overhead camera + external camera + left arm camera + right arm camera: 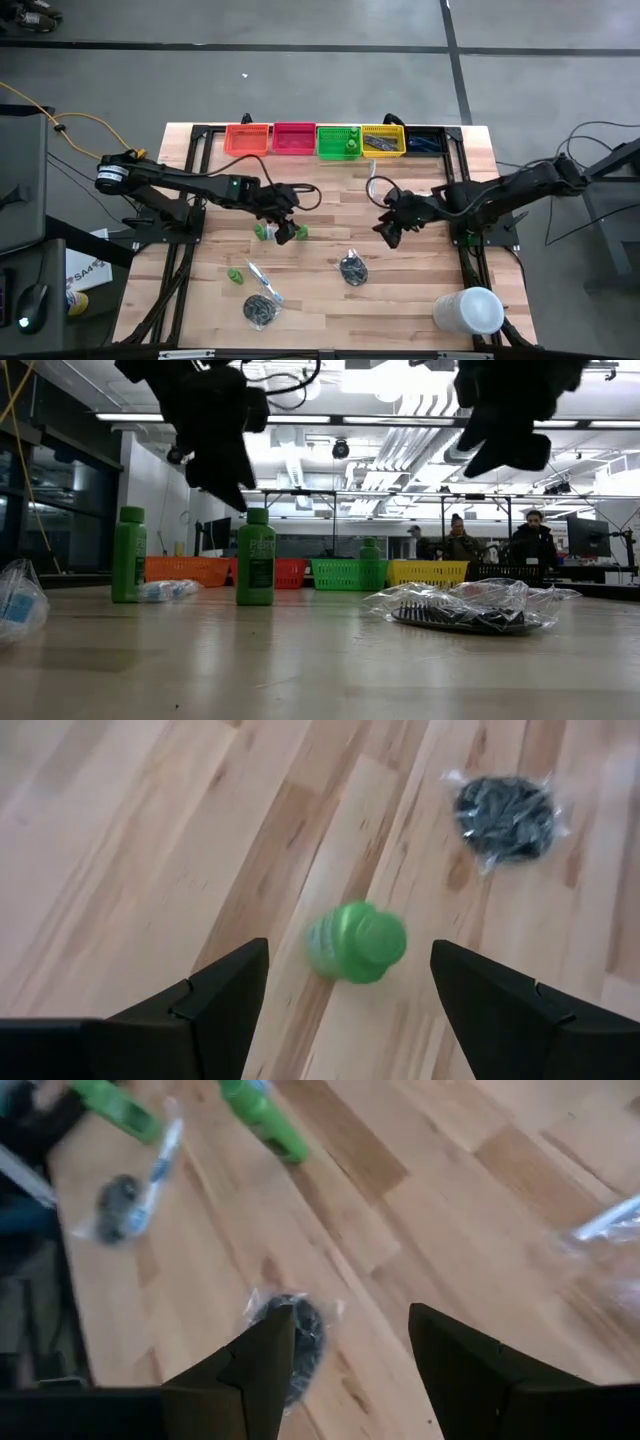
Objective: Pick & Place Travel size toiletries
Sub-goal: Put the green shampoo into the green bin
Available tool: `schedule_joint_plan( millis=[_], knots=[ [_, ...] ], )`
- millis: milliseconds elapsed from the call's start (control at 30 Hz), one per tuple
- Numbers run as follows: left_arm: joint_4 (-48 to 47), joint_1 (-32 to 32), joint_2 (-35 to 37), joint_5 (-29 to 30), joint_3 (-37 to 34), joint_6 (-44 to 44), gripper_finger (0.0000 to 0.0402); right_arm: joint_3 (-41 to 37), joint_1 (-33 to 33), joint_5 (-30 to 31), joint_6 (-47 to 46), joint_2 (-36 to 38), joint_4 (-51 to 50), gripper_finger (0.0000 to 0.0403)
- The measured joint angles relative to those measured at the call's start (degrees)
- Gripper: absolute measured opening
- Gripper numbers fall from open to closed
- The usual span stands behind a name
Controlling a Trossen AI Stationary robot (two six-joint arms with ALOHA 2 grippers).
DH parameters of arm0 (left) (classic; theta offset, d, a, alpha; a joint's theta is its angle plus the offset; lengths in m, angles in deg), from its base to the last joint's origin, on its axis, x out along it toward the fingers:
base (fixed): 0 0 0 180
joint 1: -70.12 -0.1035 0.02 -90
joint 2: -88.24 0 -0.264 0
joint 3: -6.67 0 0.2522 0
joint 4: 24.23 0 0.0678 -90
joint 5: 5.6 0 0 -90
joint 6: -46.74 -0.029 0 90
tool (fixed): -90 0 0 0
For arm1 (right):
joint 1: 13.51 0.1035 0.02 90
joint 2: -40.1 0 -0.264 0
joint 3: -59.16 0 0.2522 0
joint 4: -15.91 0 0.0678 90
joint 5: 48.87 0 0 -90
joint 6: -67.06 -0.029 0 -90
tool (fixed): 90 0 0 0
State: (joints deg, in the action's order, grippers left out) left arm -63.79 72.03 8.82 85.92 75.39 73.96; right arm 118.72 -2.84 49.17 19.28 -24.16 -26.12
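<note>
Reaching in from the left, the left claw (345, 995) hangs released above a green bottle (356, 941) standing on the desk (330, 210); the right claw (350, 1370), also released, hovers over a dark bundle (300, 1330)

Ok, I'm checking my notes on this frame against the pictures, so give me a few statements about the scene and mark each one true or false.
1. The left gripper hangs open above a green bottle. True.
2. The right gripper grips a toothbrush. False: its fingers are open and empty.
3. The large white cylinder stands in the orange bin. False: it is on the table, near the right front corner.
4. The green bin holds a green bottle. True.
</note>
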Motion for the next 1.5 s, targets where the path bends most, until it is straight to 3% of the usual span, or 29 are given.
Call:
schedule_joint_plan(
  millis=[167, 367, 700, 900, 1133, 1500],
  knots=[
    [-3.82, 0.0, 0.06, -1.35, -0.02, -1.45, 0.028, -6.79, -0.23, -1.73, -1.32, 4.18, 6.96, 0.0192],
    [-11.8, 2.57, 0.14, -3.5, -0.04, -7.92, 0.028, -8.81, -0.16, -2.39, -0.29, 5.46, 8.46, 0.0192],
    [-13.36, 9.03, 0.14, 0.83, -2.51, -7.79, 0.028, -9.06, -0.14, -3.52, 2.34, 7.1, 8.95, 0.0192],
    [-4.1, 11.89, 0.14, 6.14, -8.4, -5.97, 0.028, -9.06, -0.16, -2.33, 3.05, 9.4, 7.9, 0.0192],
    [12.55, 14.73, 0.14, 17.11, -15.37, -5.45, 0.028, -9.06, -0.16, -2.47, 2.99, 10.02, 7.46, 0.0192],
    [18.35, 14.64, -3.16, 18.14, -16.72, -4.35, 0.028, -9.06, -0.16, -3.01, 2.92, 10.0, 7.31, 0.0192]
  ],
)
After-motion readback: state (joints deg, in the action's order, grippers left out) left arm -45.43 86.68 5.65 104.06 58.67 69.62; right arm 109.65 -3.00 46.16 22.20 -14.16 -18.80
